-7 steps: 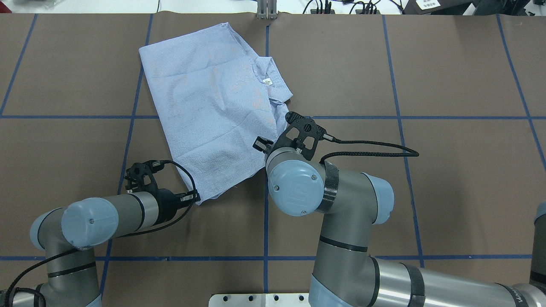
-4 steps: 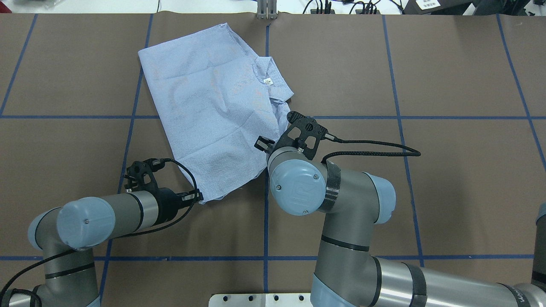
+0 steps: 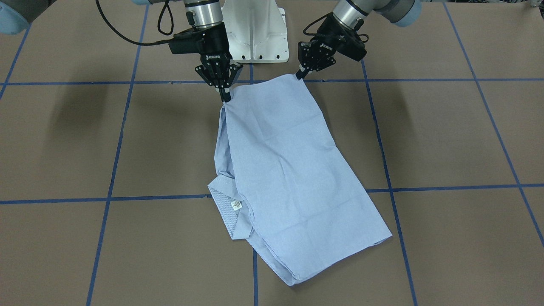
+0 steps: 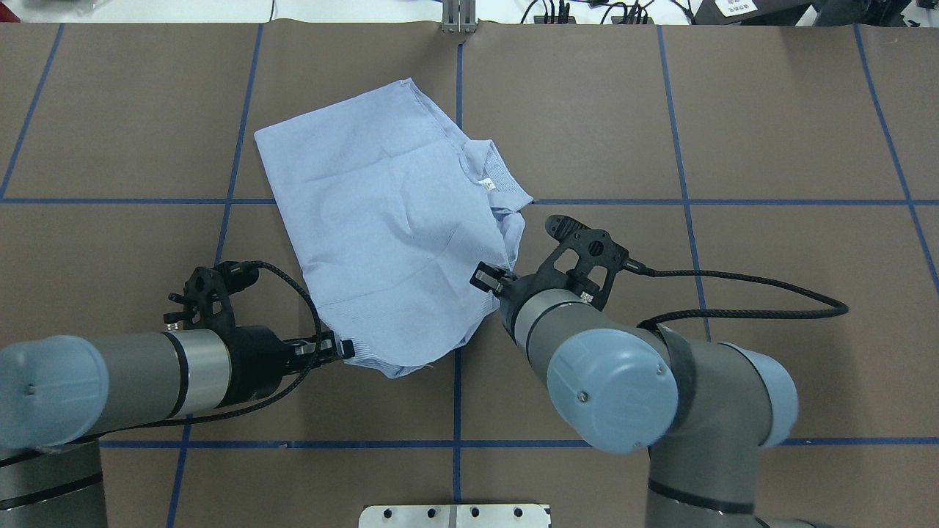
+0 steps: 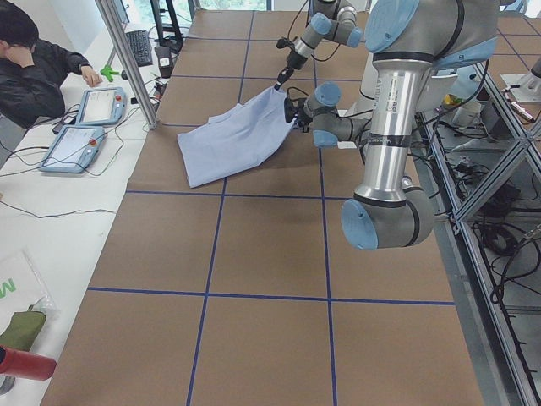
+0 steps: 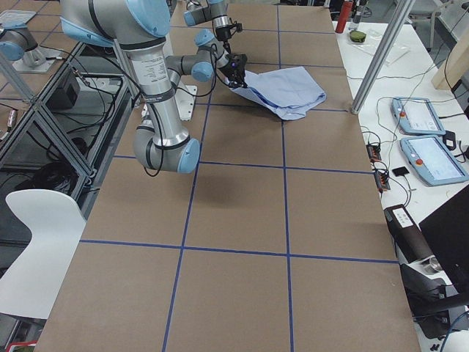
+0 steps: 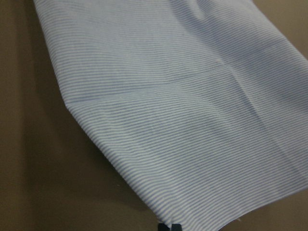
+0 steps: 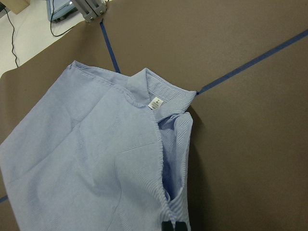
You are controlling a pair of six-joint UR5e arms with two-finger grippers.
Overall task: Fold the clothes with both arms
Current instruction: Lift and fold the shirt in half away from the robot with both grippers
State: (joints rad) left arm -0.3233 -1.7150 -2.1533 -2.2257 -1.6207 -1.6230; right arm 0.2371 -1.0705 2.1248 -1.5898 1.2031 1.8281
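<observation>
blue shirt (image 4: 381, 220) lies lengthwise away from robot, collar (image 4: 502, 176) rightward — left hand (image 3: 300, 75) and right hand (image 3: 225, 95) pinch its corners.

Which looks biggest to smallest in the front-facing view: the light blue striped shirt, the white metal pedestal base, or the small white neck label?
1. light blue striped shirt
2. white pedestal base, partly cropped
3. small white neck label

Left gripper (image 4: 346, 348) and right gripper (image 4: 493, 286) pinch the shirt (image 4: 381, 220).

Left gripper (image 3: 300, 76) and right gripper (image 3: 225, 97) pinch 2 corners of the folded blue shirt (image 3: 293, 170).
</observation>
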